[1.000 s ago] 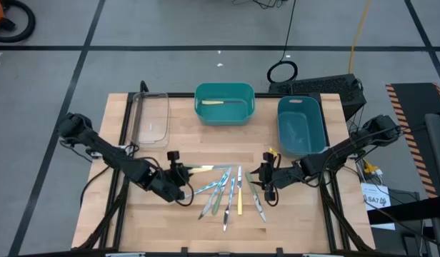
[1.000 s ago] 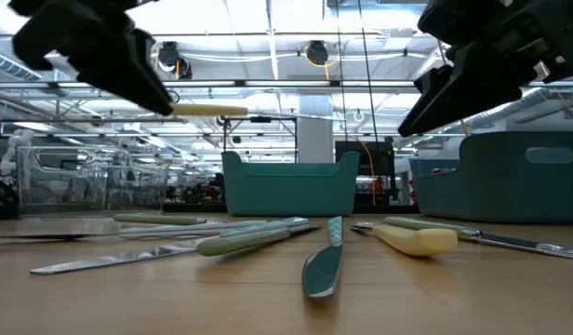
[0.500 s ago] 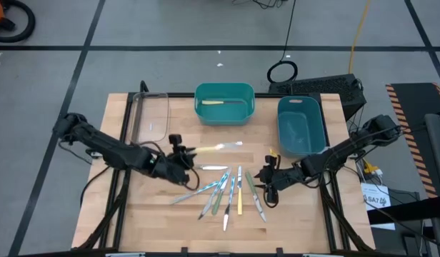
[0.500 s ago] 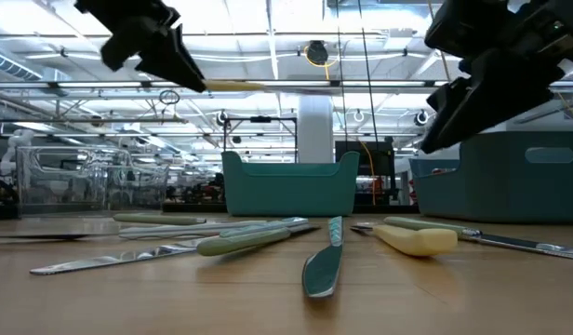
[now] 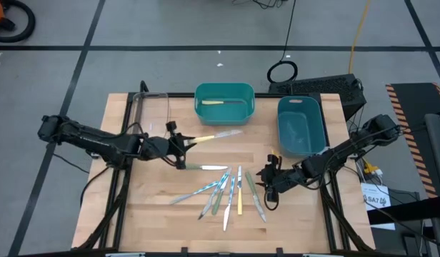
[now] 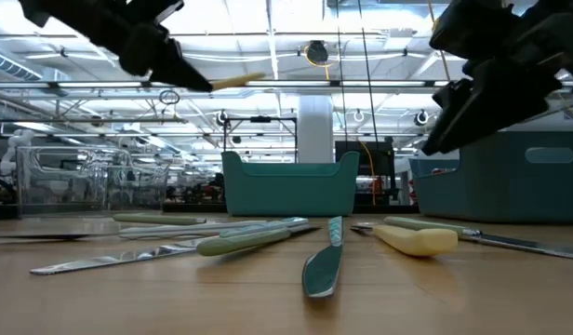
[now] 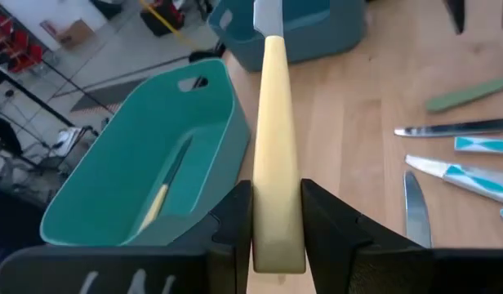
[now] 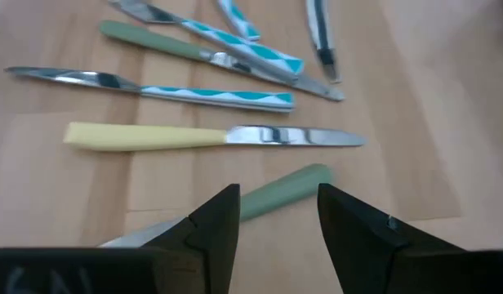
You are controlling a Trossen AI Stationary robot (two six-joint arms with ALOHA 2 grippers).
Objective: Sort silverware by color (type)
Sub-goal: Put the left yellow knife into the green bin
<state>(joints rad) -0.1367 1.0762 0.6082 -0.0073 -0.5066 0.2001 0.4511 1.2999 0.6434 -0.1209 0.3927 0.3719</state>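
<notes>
done: one yellow utensil (image 5: 213,102) lies in the teal bin (image 5: 224,91) | now: left gripper (image 7: 275,216) clamps yellow knife (image 7: 275,175) between fingers, short of bin | right gripper (image 8: 272,214) spread, empty, above green knife (image 8: 280,190) | left: about eight utensils on table (image 5: 156,214)

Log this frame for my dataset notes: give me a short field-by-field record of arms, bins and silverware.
left end effector: shut on yellow knife, held above the table near the teal bin
right end effector: open, empty, over a green-handled utensil
teal bin: one yellow utensil inside
blue bin: looks empty
clear tray: looks empty
silverware pile: unsorted on table
</notes>
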